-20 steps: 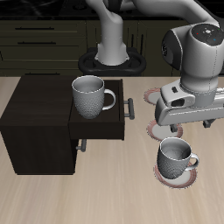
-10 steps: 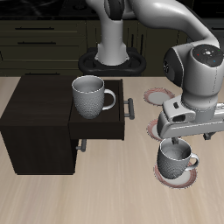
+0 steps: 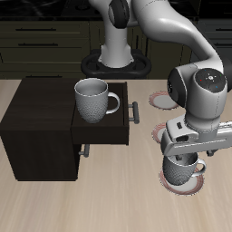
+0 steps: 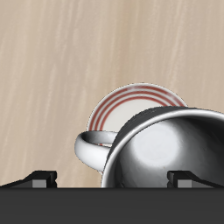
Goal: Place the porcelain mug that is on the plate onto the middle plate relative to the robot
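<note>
The porcelain mug stands on the plate nearest the table's front edge, its handle sticking out sideways. My gripper is open and low over the mug, jaws wide apart. In the wrist view the gripper spans the handle and the mug's near wall, with one fingertip over the pale inside. The plate under the mug shows past it. The middle plate is mostly hidden behind my hand; only a sliver of rim shows.
A larger grey-white mug stands in the dark cabinet's open drawer, which juts toward the plates. A third plate lies farther back.
The gripper has come forward from above the middle plate and dropped down onto the porcelain mug. The mug and plates have not moved.
</note>
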